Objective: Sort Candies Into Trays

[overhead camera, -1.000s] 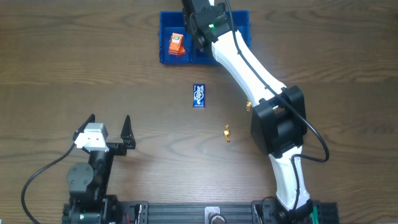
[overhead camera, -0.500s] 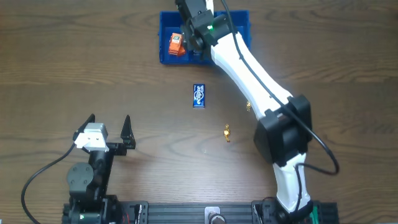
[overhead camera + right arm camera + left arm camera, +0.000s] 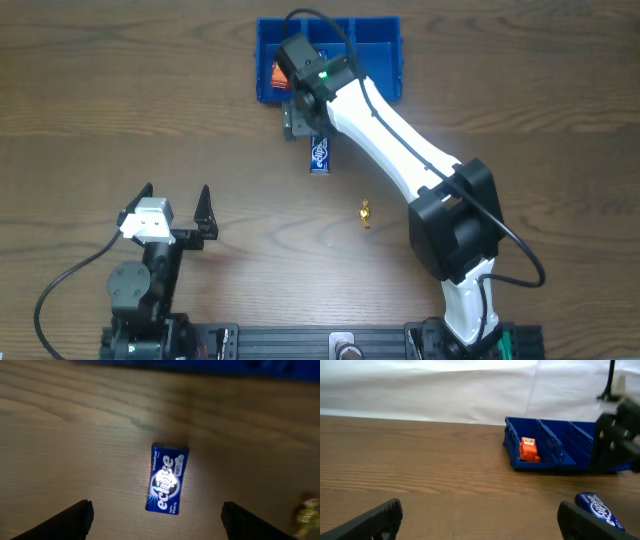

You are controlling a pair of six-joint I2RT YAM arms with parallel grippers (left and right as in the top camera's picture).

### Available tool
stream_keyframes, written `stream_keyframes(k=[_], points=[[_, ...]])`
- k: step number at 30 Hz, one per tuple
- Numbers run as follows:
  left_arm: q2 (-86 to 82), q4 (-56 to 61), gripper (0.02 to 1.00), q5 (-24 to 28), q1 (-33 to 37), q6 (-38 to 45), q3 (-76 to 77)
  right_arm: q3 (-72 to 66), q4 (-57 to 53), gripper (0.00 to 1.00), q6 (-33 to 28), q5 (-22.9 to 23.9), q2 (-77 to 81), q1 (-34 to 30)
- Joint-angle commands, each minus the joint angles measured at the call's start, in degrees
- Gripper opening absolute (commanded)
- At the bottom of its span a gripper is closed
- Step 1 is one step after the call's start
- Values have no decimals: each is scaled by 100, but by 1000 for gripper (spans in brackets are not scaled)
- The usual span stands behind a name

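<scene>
the brown wood table (image 3: pixel 120 100) is meeting a white wall (image 3: pixel 420 385). the right gripper (image 3: pixel 160 524) is hanging wide open and empty over the blue candy pack (image 3: pixel 168 478). the left gripper (image 3: pixel 177 198) is gaping empty too. an orange candy (image 3: pixel 528 448) is lying in the blue tray (image 3: pixel 390 62).

wood table (image 3: pixel 120 100): tray (image 3: pixel 382 62), mint pack (image 3: pixel 320 160), gold candy (image 3: pixel 366 213)

Wood-grain table (image 3: pixel 560 120), white backdrop (image 3: pixel 420 385) behind it
</scene>
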Motion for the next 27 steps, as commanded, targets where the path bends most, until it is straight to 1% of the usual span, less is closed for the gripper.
stream_keyframes(k=[1,7,13,18,27], points=[[-31,-203,998,103,35,59,-105,-509,201,858,380,-44,33,59],[-31,-203,998,103,37,59,-105,-909,610,853,389,28,42,234],[-31,-203,998,105,35,59,-105,-953,640,849,686,295,177,232],[-31,-203,998,103,37,59,-105,-953,632,849,944,304,400,232],[-31,-203,998,103,35,61,-105,-953,667,847,962,304,577,192]])
